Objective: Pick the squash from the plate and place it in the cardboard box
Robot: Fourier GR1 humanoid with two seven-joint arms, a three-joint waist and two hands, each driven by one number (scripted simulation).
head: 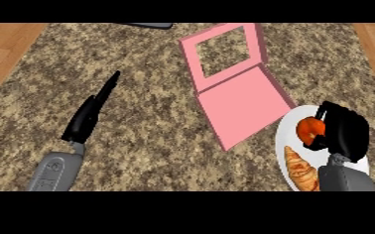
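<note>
Speckled brown granite countertop (147, 124) fills most of the head view, with strips of wood floor showing past its far left and far right corners. Near the counter's right edge sits a round white plate (282, 138), and on it lie 2 things: a small round orange squash (310, 127) on the plate's far half and a golden-brown croissant (300, 167) on its near half. The right hand (343, 131) is down over the plate with its black fingers curled round the right side of the squash, so it appears to be gripping it; the squash looks as if it rests on the plate, though the contact underneath cannot be seen. Just left of the plate, touching or nearly touching its rim, lies the pink box with an open top and a folded-out flap (234, 87); it is pink, not plain cardboard, yet it is the only box in sight. Its open compartment is the solid pink half nearer the plate, and the flap, a frame with a window in it, lies toward the counter's far edge.

The left hand (92, 114) is well apart, toward the counter's left edge, fingers straight and holding nothing.

To do this step well, I judge the right hand should lift straight up first, clear of the croissant and the plate's rim, then carry the squash left to the solid near half, releasing only once above the compartment.
</note>
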